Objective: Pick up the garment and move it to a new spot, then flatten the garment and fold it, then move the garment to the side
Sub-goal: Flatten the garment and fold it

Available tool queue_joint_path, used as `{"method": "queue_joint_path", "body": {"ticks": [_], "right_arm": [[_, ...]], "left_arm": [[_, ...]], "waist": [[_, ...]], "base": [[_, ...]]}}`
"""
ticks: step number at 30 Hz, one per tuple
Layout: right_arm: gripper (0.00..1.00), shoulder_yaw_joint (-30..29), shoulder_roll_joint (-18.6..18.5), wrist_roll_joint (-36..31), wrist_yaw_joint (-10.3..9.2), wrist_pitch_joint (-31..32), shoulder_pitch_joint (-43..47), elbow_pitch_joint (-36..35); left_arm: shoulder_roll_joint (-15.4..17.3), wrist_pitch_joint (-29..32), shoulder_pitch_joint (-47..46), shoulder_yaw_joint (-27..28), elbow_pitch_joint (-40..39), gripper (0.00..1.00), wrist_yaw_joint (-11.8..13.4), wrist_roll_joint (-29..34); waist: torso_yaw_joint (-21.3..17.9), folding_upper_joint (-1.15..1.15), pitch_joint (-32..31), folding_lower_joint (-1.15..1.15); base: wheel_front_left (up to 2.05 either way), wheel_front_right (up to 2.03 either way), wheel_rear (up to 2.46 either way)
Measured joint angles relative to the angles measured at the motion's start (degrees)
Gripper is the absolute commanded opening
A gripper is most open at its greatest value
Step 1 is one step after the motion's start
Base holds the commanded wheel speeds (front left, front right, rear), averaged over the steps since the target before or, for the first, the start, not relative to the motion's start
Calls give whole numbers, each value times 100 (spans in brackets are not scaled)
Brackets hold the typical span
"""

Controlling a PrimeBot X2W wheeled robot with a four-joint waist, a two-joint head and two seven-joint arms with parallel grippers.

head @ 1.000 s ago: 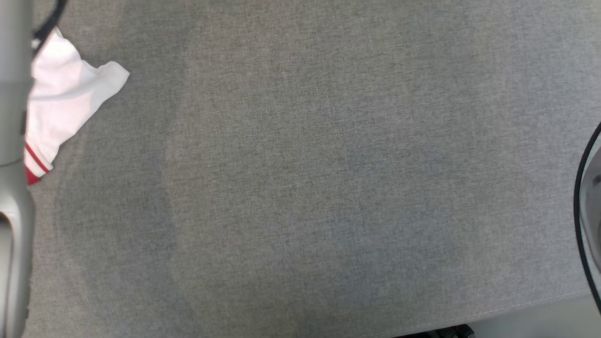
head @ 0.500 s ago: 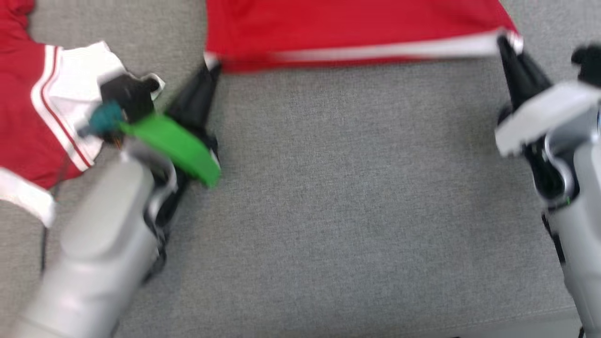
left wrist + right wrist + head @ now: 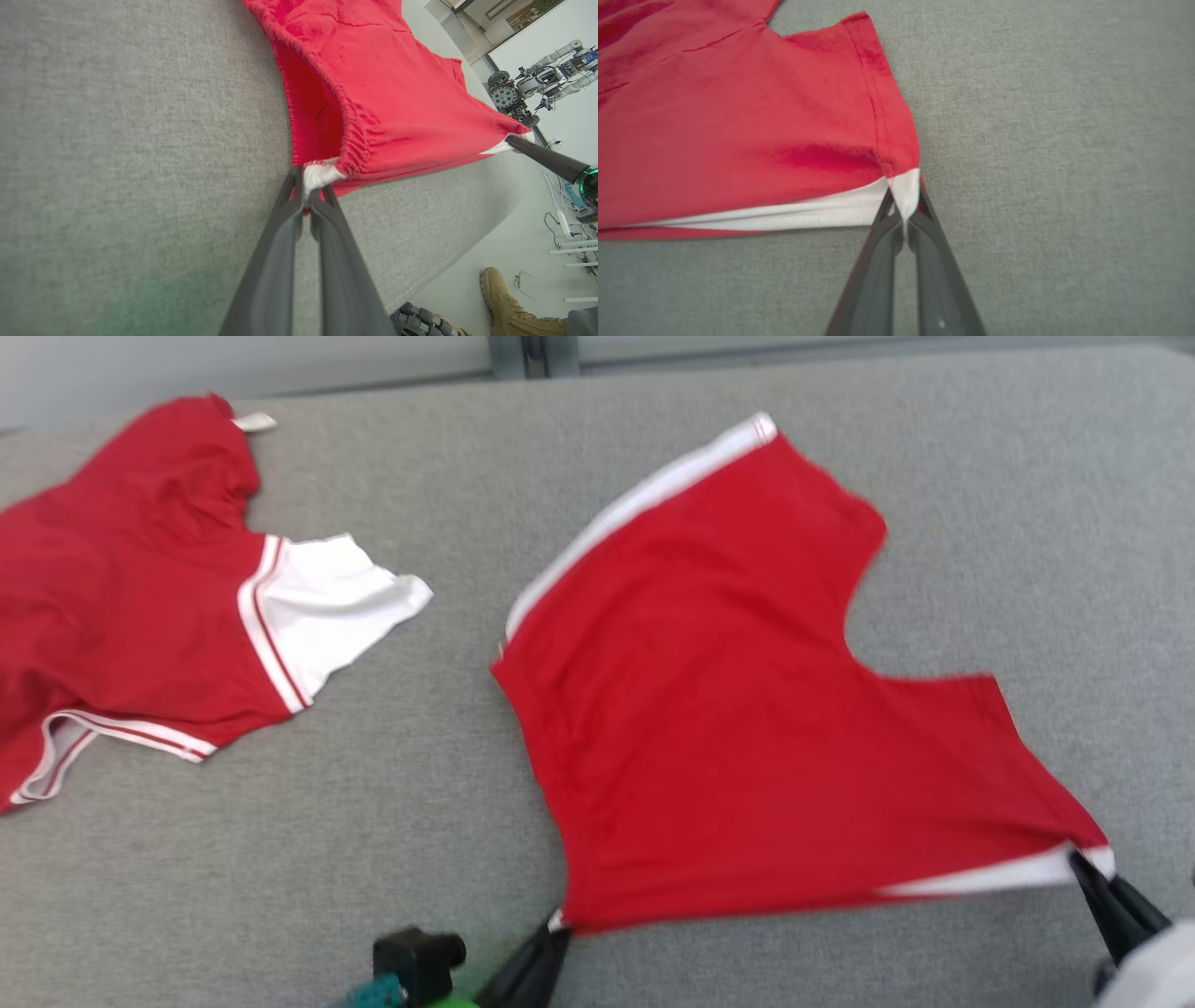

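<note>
The garment (image 3: 728, 709) is red with a white hem band and lies spread on the grey cloth table (image 3: 308, 877), its near edge pulled taut between my two grippers. My left gripper (image 3: 558, 922) is shut on the hem's left corner. In the left wrist view its fingers (image 3: 307, 184) pinch a small white bunch of the garment (image 3: 373, 84). My right gripper (image 3: 1083, 861) is shut on the hem's right corner. In the right wrist view it (image 3: 906, 210) pinches the white tip of the garment (image 3: 738, 116).
A second red and white garment (image 3: 140, 616) lies crumpled at the table's left. The table's far edge runs along the top of the head view. Past the table's near edge, the left wrist view shows a person's boot (image 3: 502, 298) and another robot (image 3: 537, 84) on the floor.
The head camera has swung from bare table cloth to both garments. The held hem now sits low in that view, and both grippers stay shut on its corners.
</note>
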Motion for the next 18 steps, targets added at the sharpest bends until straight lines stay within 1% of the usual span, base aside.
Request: {"method": "queue_joint_path", "body": {"ticks": [3,5,7,9,12,15,18], "right_arm": [[0,-376,38,48,4,57,728,-411],[0,-570,130,69,5,147,1041,-714],[0,-690,170,82,7,293,1138,-931],[0,-748,136,44,5,474,1085,-1083],[0,-791,127,56,-4,795,553,-1203],[0,-789,-32,-5,-8,1109,-114,-1122],[0,-679,-241,-114,-10,1467,-853,-912]], "left_arm": [[23,162,314,-60,-347,0,129,-100],[114,293,392,-76,-614,0,235,-132],[214,428,414,-74,-805,0,294,-157],[265,556,411,-66,-990,0,337,-244],[269,699,294,21,-1266,0,325,-366],[93,845,-94,146,-1400,0,134,-646],[10,1001,-665,165,-1370,0,11,-549]], "waist": [[110,0,-308,0],[221,0,-468,0],[335,0,-556,0],[445,0,-603,0],[568,0,-538,0],[649,0,-373,0],[741,0,-92,0]], "base": [[0,0,0],[0,0,0],[0,0,0],[0,0,0],[0,0,0],[0,0,0],[0,0,0]]}}
